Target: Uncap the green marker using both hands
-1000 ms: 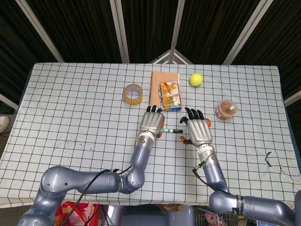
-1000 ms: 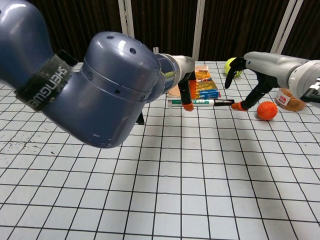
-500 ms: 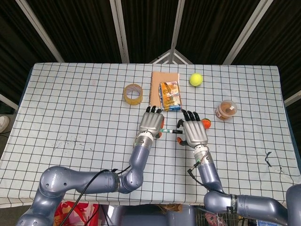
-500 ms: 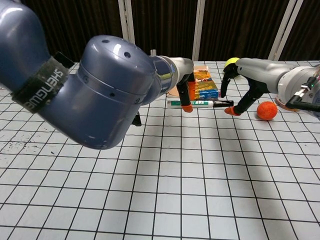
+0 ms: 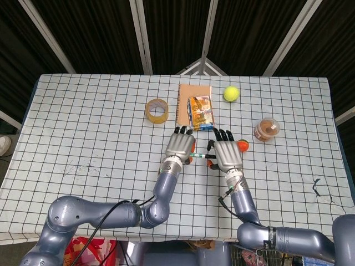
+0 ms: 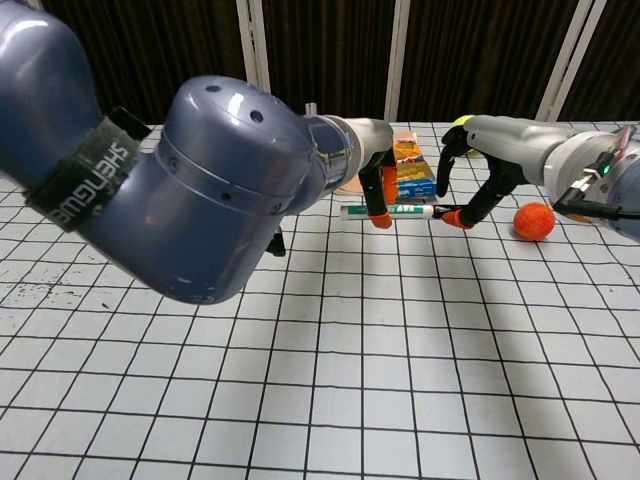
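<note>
Chest view: left robot hand [image 6: 375, 195] pinches the body of the green marker [image 6: 392, 211], held level just above the tabletop [image 6: 330, 380] near its far-edge middle. Right robot hand [image 6: 470, 185] pinches the marker's black cap [image 6: 437, 212]. Orange ball [image 6: 533, 221] lies rightward.

The marker [image 6: 395, 211] lies between the left hand [image 5: 179, 146] and right hand [image 5: 228, 155], before the notebook [image 5: 185, 97].
</note>
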